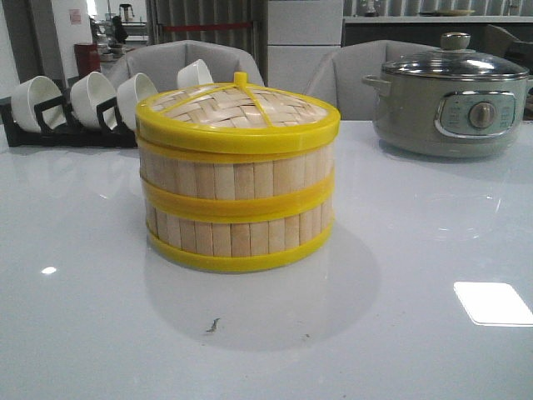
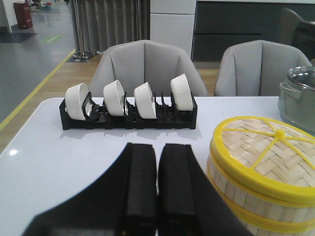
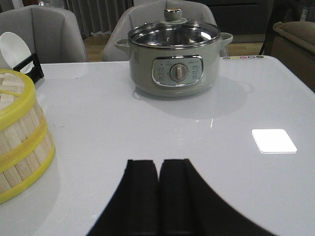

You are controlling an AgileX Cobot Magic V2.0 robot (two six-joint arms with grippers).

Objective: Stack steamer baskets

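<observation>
1. Left gripper (image 2: 157, 184): black jaws are sitting pressed together with only a thin seam between them, holding nothing, hanging above the surface.
2. Right gripper (image 3: 158, 189): jaws likewise closed up against each other and empty, hanging above bare surface.
3. The two round bamboo-slat steamer baskets with yellow plastic rims (image 1: 237, 208) are standing one on the other, upright, walls in line. The flat woven bamboo lid with its yellow rim (image 1: 237, 108) is sitting level on top. The stack is standing at the middle of the front view, between the two arms.
4. Bearing: the stack is lying ahead of the left jaws and off toward the robot's right; ahead of the right jaws and off toward its left. It is filling more of the left wrist view, so I am judging the left arm nearer.
5. Judgement: stacking is looking done; no basket is lying loose.
6. The glossy white surface (image 1: 416, 333) is catching lamp glare.
7. Beyond: white bowls in a black rack (image 1: 79, 104), far left; grey-green electric pot with glass lid (image 1: 454, 100), far right; grey chairs (image 2: 147, 69) behind.
</observation>
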